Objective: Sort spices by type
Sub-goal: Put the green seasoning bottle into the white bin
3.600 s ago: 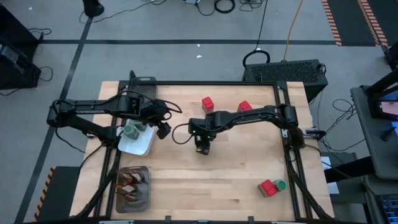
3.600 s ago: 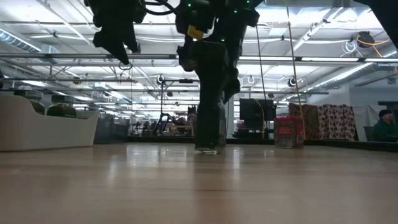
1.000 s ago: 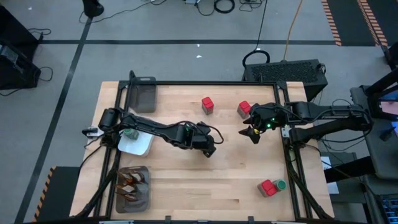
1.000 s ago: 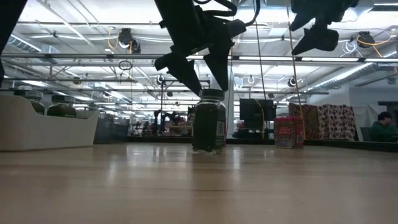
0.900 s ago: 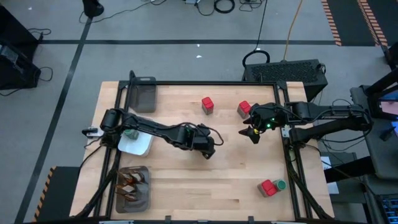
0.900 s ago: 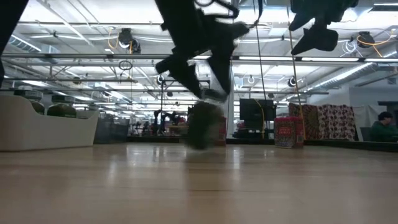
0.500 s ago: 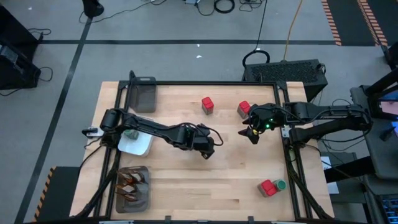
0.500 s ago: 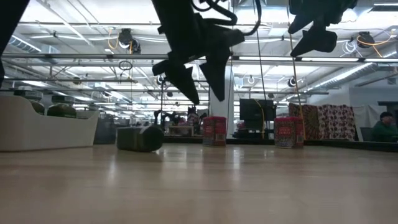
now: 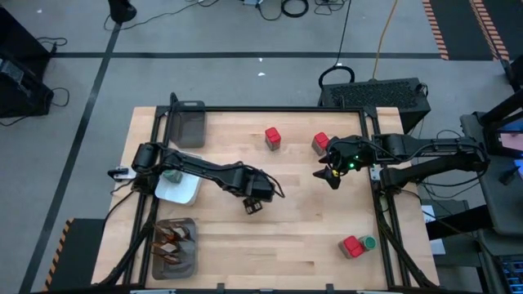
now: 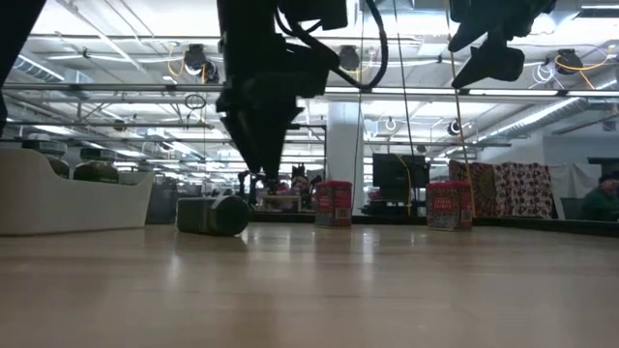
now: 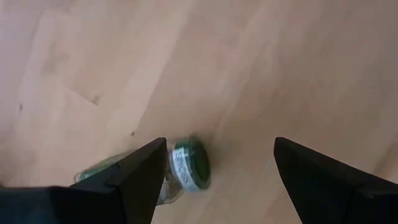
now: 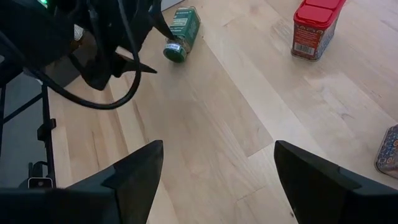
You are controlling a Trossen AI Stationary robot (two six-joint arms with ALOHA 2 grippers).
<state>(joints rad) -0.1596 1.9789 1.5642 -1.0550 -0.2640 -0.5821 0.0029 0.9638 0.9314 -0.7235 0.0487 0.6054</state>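
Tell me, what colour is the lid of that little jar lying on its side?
Green; the jar's lid shows best in the left wrist view.

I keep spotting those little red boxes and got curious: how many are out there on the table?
3. One red box stands at the far middle, a second just right of it, and a third near the front right corner. The arms may hide others.

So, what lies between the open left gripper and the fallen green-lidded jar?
Nothing: left gripper hangs above the tipped green-lidded jar, only bare wooden table around it, seen in left wrist view.
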